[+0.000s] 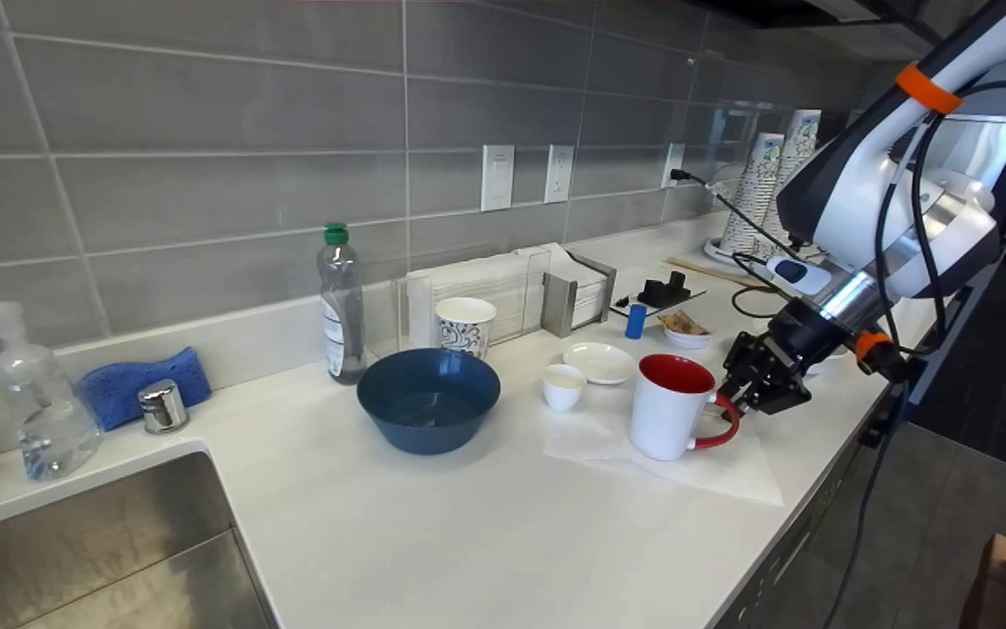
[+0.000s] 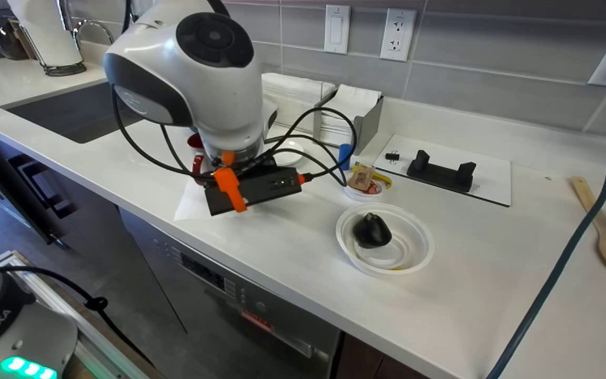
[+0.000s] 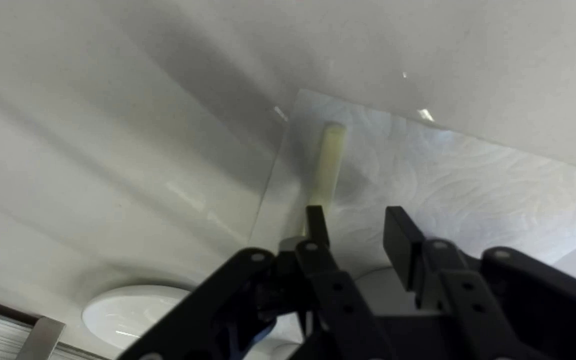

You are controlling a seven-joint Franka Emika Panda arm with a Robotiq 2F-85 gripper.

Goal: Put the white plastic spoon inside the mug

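The white plastic spoon [image 3: 331,160] shows in the wrist view as a pale, slightly yellowish handle on a white napkin [image 3: 448,175]. Its lower part is hidden behind the left finger. My gripper [image 3: 355,212] is open, with nothing between its fingers; the left finger overlaps the spoon in view. Whether it touches the spoon, I cannot tell. The white mug [image 1: 665,419] with red inside and red handle stands upright on the napkin in an exterior view. My gripper [image 1: 740,393] is low, just behind its handle. The mug [image 2: 198,163] is mostly hidden by the arm in an exterior view.
A small white cup [image 1: 563,387], a white plate [image 1: 599,362] and a blue bowl [image 1: 429,402] stand near the mug. A white bowl [image 2: 424,252] holds a black object. Napkin holders [image 1: 561,301] stand along the wall. A sink [image 1: 136,559] opens into the counter.
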